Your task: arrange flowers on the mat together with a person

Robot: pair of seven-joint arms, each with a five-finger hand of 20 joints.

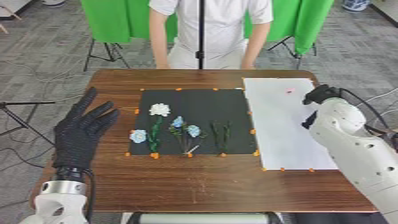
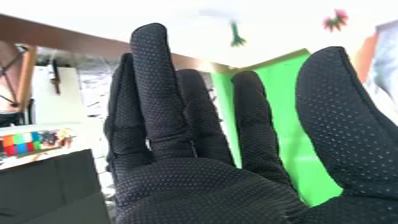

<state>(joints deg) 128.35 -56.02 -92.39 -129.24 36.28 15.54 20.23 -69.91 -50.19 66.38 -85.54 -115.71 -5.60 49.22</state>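
The arrangement looks well begun but not finished. On the black rectangular mat [image 1: 200, 99], between the two hands, lie a ruffled white flower with a green stem [image 1: 160, 109] and a lone pale-blue bloom [image 1: 138, 136], both toward the left hand [image 1: 78, 132]. Farther from that hand come a spray of light-blue flowers [image 1: 193, 131] and, nearer the right hand [image 2: 204, 192], dark green stems [image 1: 226, 136] on which I can make out no bloom; those may want a flower head.

What seems left lies on the white rectangular sheet [image 1: 275, 130]: a small pink flower [image 1: 290, 90], just left of the right hand, and a short green stem [image 2: 237, 40] with a pale, hard-to-read top. Both probably have to go across to the mat.

The right hand is wide, fingers straight, thumb well apart, nothing in it. The left hand is only slightly open and empty above the brown wooden bench [image 1: 200, 187].
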